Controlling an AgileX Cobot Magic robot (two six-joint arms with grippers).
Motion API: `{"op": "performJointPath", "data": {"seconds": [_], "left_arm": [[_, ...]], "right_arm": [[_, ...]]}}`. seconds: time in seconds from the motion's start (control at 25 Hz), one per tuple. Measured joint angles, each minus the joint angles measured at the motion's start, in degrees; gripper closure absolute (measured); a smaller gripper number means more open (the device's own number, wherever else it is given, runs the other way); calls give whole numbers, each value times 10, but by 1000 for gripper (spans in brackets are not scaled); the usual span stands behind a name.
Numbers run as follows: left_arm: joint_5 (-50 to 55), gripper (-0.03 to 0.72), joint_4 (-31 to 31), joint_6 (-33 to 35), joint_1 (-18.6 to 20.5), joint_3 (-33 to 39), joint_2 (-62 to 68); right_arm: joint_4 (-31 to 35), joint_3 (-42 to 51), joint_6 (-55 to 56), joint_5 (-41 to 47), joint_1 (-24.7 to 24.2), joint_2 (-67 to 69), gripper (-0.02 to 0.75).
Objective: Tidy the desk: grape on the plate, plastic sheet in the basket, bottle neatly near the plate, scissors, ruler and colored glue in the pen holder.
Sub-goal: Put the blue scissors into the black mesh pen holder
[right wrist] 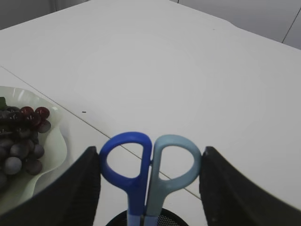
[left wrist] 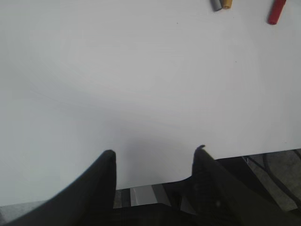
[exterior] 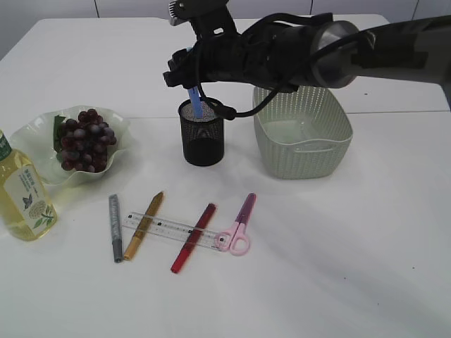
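A: What lay nearest the front edge of the table [exterior: 338, 282]?

B: The left gripper [left wrist: 155, 157] hung there with its jaws apart and empty, over bare tabletop; only the ends of some glue sticks [left wrist: 276, 10] showed at the far side of its view.

A: And the pink scissors [exterior: 238, 227]?

B: They lay flat beside the ruler [exterior: 169, 229], long axis running away from the front edge, toward the basket.

A: Farther back?

B: The right gripper [right wrist: 150, 165] stood directly above the pen holder. Its fingers [right wrist: 87, 188] flanked the handles of the blue scissors [right wrist: 148, 160], which stood upright in the holder; the pads pressed them.
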Motion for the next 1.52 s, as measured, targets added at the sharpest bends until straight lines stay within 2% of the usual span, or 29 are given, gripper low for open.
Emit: {"op": "performJointPath", "data": {"seconds": [0.84, 1.52], "left_arm": [[0, 302, -5, 0, 0, 0, 0], [0, 288, -6, 0, 0, 0, 0]], "right_arm": [[-1, -1, 1, 0, 0, 1, 294], [-1, -1, 63, 38, 0, 1, 262]]}}
